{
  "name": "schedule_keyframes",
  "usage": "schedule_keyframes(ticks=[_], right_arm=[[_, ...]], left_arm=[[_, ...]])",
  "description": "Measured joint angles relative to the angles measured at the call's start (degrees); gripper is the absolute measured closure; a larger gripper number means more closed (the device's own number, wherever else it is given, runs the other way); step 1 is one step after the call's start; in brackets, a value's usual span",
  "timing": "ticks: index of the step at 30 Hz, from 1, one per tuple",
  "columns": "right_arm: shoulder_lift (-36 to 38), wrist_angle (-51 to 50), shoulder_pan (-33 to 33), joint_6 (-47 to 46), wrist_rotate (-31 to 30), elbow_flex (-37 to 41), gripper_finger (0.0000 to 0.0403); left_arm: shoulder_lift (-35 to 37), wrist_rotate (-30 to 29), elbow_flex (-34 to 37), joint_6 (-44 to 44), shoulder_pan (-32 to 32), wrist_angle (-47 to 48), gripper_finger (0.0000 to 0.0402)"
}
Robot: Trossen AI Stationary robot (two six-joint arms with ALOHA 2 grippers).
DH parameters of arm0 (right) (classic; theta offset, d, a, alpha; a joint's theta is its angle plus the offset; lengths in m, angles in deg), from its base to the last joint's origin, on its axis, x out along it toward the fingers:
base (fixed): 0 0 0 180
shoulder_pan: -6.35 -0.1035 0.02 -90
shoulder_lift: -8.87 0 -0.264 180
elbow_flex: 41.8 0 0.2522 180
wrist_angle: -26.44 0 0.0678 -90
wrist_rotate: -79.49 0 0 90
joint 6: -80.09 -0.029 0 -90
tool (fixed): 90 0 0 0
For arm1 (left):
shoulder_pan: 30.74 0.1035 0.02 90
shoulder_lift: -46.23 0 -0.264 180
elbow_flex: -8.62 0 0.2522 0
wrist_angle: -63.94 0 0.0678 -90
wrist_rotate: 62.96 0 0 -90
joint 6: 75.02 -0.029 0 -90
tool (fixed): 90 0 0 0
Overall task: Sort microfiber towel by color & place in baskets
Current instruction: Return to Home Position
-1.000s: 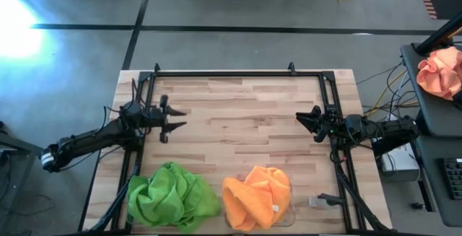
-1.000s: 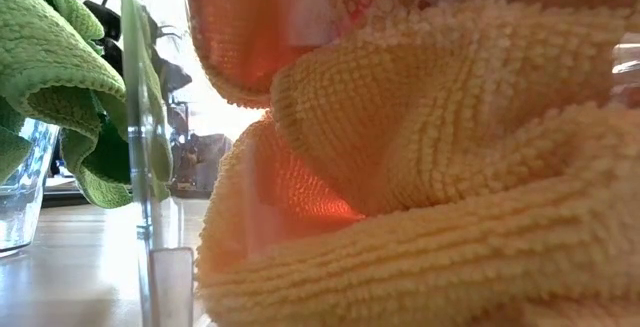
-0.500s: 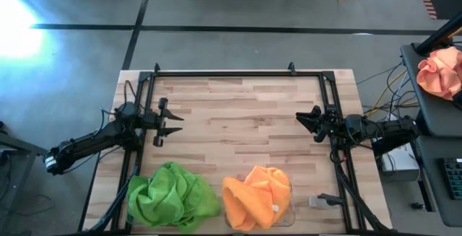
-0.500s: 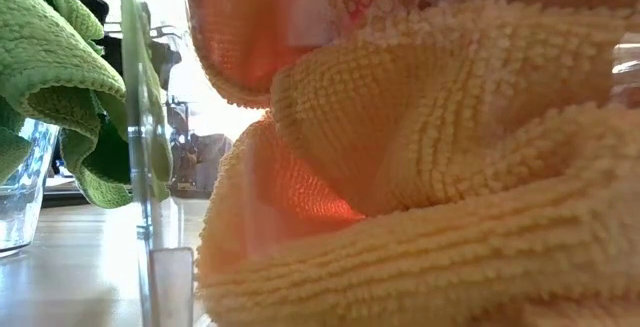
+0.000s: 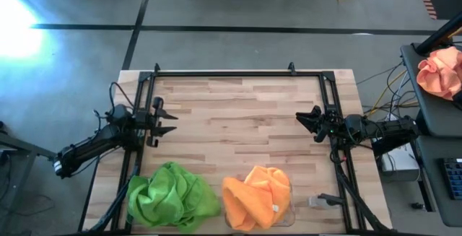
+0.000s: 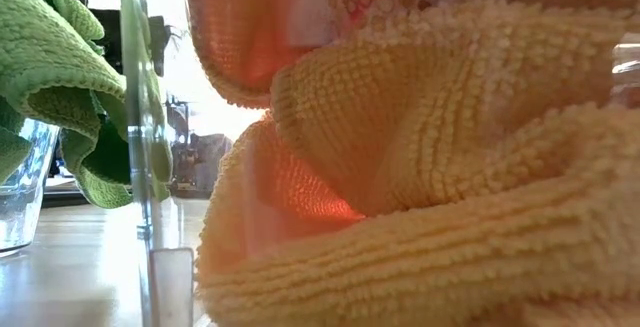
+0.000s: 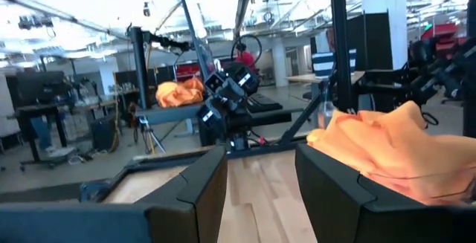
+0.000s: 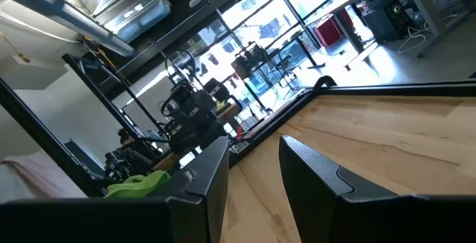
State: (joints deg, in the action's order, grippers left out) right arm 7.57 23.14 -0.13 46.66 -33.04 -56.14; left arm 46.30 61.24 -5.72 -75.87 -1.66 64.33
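Observation:
Lime green microfiber towels (image 5: 173,196) lie heaped at the table's near edge, left of middle. They hang over a clear basket wall (image 6: 145,167) in the low view. Orange towels (image 5: 256,196) fill a clear basket (image 5: 287,206) beside them and take up most of the low view (image 6: 430,167). My left gripper (image 5: 162,119) hovers open near the table's left edge, well beyond the green heap. My right gripper (image 5: 309,123) hovers open near the right edge. The orange towels (image 7: 401,146) show past the left fingers, and the green towels (image 8: 137,186) past the right fingers.
A black frame (image 5: 224,72) runs round the wooden table top (image 5: 238,113), whose middle lies bare between the arms. A paler peach cloth bundle (image 5: 440,70) sits on a stand off the table's right side. Cables (image 5: 390,84) trail by the right arm.
My left gripper has drawn back toward the table's left edge, staying open; its arm has swung back with it. The right arm and both towel heaps have kept still.

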Motion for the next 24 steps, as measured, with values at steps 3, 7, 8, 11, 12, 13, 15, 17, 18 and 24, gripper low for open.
schedule_keyframes(ticks=[3, 7, 8, 11, 12, 13, 15, 17, 18, 24], right_arm=[[0.0, 0.0, 0.0, 0.0, 0.0, 0.0, 0.0289], [0.1, -0.2, 0.0, 0.0, 0.0, 0.0, 0.0289], [0.1, -0.2, 0.0, 0.0, 0.0, 0.0, 0.0289], [0.0, -0.2, 0.0, 0.0, 0.0, 0.0, 0.0289], [0.0, -0.2, 0.0, 0.0, 0.0, 0.0, 0.0289], [0.0, -0.2, 0.0, 0.0, 0.0, 0.0, 0.0289], [0.0, -0.3, 0.0, 0.0, 0.0, 0.0, 0.0289], [0.0, -0.2, 0.0, 0.0, 0.0, 0.0, 0.0289], [0.0, -0.3, 0.0, 0.0, 0.0, 0.0, 0.0289], [0.0, -0.3, 0.0, 0.0, 0.0, 0.0, 0.0289]], left_arm=[[0.0, 0.0, 0.0, 1.1, 0.0, 0.9, 0.0257], [0.0, 0.0, 0.0, 1.6, 0.0, 1.9, 0.0257], [0.0, 0.0, 0.0, 1.6, 0.0, 1.9, 0.0257], [0.0, -0.2, 0.0, 1.1, 0.0, 2.1, 0.0257], [0.0, -0.4, 0.0, 1.0, 0.0, 2.1, 0.0257], [-0.1, -0.4, 0.0, 1.0, 0.0, 2.2, 0.0257], [-0.3, -0.5, 0.0, 1.0, 0.0, 2.3, 0.0257], [-0.5, -0.5, 0.0, 1.0, 0.0, 2.3, 0.0257], [-0.6, -0.5, 0.0, 1.0, 0.0, 2.3, 0.0257], [-1.4, -0.6, -0.4, 1.0, 0.0, 2.3, 0.0257]])
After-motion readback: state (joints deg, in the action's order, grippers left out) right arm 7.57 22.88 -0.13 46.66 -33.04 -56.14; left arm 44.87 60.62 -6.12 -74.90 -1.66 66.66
